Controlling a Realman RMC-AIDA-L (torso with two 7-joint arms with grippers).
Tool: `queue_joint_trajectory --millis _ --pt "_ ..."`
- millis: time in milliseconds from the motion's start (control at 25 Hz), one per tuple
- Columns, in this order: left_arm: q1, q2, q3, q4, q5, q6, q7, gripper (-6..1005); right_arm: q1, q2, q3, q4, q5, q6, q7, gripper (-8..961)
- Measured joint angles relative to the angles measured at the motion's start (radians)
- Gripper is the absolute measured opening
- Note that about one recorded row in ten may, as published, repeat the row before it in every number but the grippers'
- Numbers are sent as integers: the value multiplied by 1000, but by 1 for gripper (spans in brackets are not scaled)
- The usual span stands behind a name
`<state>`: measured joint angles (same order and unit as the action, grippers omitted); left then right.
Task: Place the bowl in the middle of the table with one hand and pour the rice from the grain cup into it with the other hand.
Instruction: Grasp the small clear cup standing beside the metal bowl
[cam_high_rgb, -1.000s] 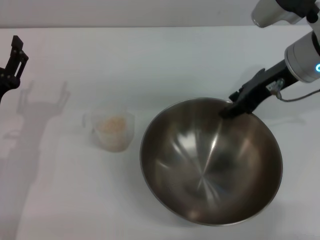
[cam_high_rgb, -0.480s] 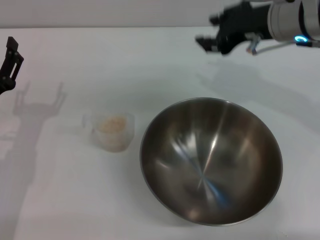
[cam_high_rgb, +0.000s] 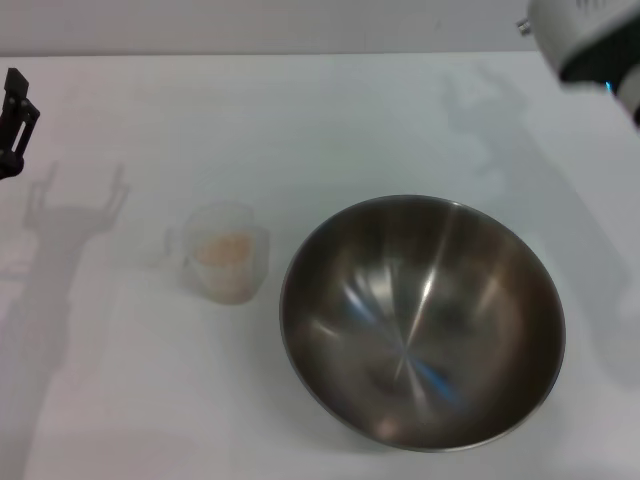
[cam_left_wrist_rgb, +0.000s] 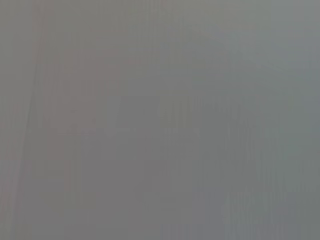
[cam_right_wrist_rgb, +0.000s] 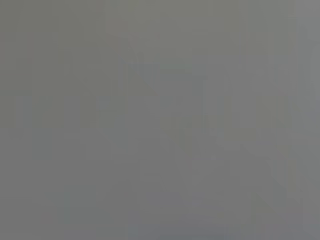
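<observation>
The steel bowl (cam_high_rgb: 422, 320) sits empty on the white table (cam_high_rgb: 300, 120), right of centre. The clear grain cup (cam_high_rgb: 226, 252) stands upright to its left, a short gap away, with rice (cam_high_rgb: 224, 250) in it. My left gripper (cam_high_rgb: 14, 105) hangs at the far left edge, well away from the cup; only part of it shows, and its shadow on the table shows two fingers spread apart. Of my right arm only the silver wrist (cam_high_rgb: 585, 30) shows at the top right corner; its fingers are out of view. Both wrist views show only flat grey.
The left gripper's shadow (cam_high_rgb: 80, 205) lies on the table left of the cup. A faint shadow of the right arm (cam_high_rgb: 490, 110) falls behind the bowl. The table's back edge (cam_high_rgb: 300, 54) runs along the top.
My right gripper has let go of the bowl's far rim, lifted up and back, and left the view at the top right. The bowl and cup have stayed put. The left gripper has shifted slightly left.
</observation>
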<state>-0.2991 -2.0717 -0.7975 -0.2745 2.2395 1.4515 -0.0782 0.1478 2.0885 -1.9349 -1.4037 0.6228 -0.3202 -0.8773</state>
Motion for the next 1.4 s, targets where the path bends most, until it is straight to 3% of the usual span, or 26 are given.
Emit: queue_joint_trajectory --millis 80,120,160,240,320,440,520,640,720,960,1400 --pt "0 1 0 0 0 13 0 830 5 1 -93 144 7 -324 44 502" --pt "1 1 0 -1 2 30 -1 830 30 2 -182 308 20 -628 144 502" --pt "1 1 0 -1 2 30 -1 830 30 2 -182 308 20 -628 144 502" --pt "2 1 3 0 5 49 -3 829 71 2 -264 480 67 -930 289 502" --pt "10 2 12 5 9 77 -7 829 99 0 -329 612 133 -1134 434 502" --pt "19 3 23 10 10 94 -11 829 107 -2 -368 812 183 -1311 684 502" --pt "37 4 60 15 11 120 -22 829 106 -2 -356 970 187 -1331 917 502" --pt "53 4 86 17 12 134 -26 828 108 -4 -328 1055 189 -1338 1035 502" --pt "76 3 124 18 12 143 -26 828 109 -9 -257 1156 190 -1343 1173 502" --pt "106 -4 206 17 13 114 -20 828 136 -16 -179 1252 191 -1294 1197 502" --pt "145 -6 375 17 12 58 -13 827 204 -35 -148 1323 192 -1231 1195 502"
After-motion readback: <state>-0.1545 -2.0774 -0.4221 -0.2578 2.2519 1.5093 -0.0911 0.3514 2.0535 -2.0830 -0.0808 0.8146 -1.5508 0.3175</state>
